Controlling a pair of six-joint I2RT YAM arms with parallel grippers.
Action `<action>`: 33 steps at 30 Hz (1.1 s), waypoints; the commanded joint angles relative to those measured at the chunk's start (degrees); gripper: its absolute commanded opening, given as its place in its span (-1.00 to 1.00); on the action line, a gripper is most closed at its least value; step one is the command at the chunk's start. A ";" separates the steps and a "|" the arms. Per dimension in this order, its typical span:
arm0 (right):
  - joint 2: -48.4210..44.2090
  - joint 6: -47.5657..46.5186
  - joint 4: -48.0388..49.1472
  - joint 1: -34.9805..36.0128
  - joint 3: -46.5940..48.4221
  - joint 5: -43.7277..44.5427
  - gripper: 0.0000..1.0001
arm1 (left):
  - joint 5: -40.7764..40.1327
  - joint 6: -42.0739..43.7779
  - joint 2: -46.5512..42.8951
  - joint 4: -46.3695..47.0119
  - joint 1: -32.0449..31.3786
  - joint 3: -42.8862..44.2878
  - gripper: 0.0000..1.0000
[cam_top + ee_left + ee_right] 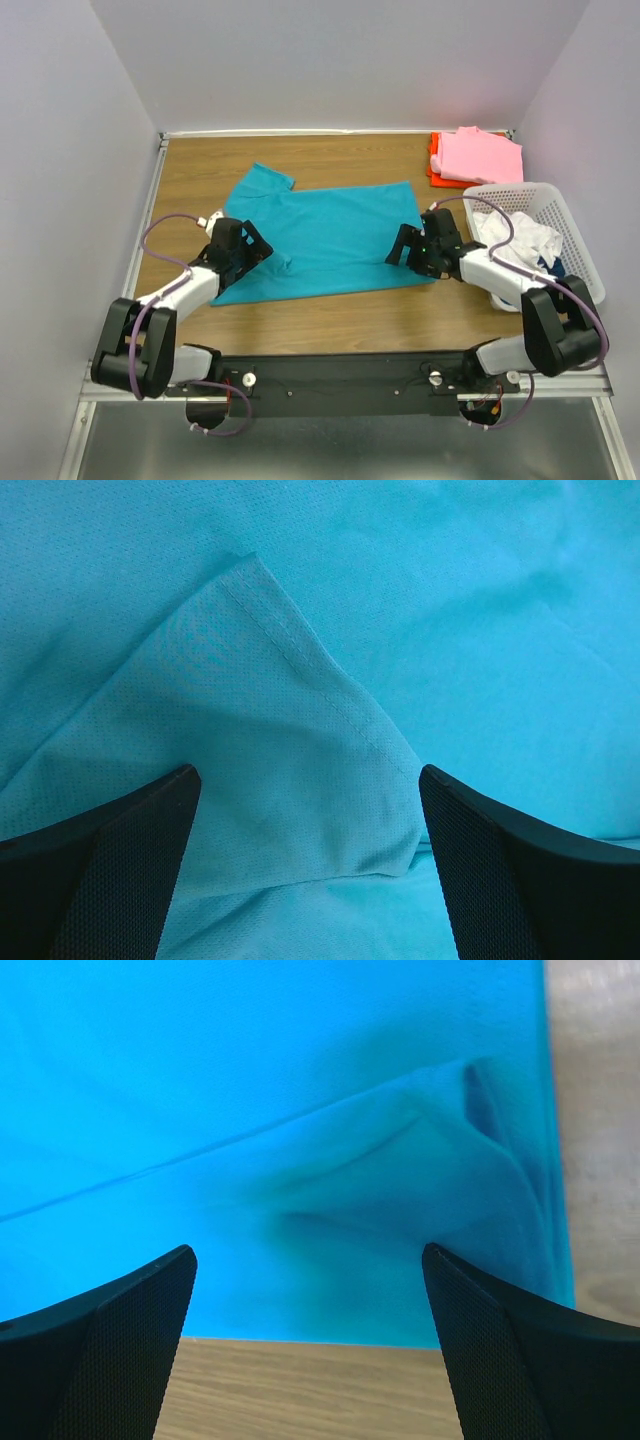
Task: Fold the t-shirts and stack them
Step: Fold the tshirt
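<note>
Across the middle of the wooden table (190,165), spread flat, long axis running left to right, sleeves toward the left and hem toward the right: teal t-shirt (335,235). Over its near-left part, left gripper (260,245), jaws wide apart and holding nothing, straddling a sleeve flap (280,770) folded in on the body. Over the near-right corner, right gripper (403,247), likewise spread wide and empty, a rumpled fold (420,1160) between its fingers and bare wood just past the cloth's edge. One arm at each end, neither nearer; cloth reaching away from both toward the far side. Probably next: moving both grippers, still open, to the shirt's far side. Far right: pink t-shirt (485,155) on an orange-red t-shirt (436,168), beside a white basket (575,235)
</note>
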 commanded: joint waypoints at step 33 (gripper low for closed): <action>15.43 -3.58 -2.71 -4.56 32.58 9.88 1.00 | -12.94 8.76 38.85 -27.89 5.19 67.88 0.96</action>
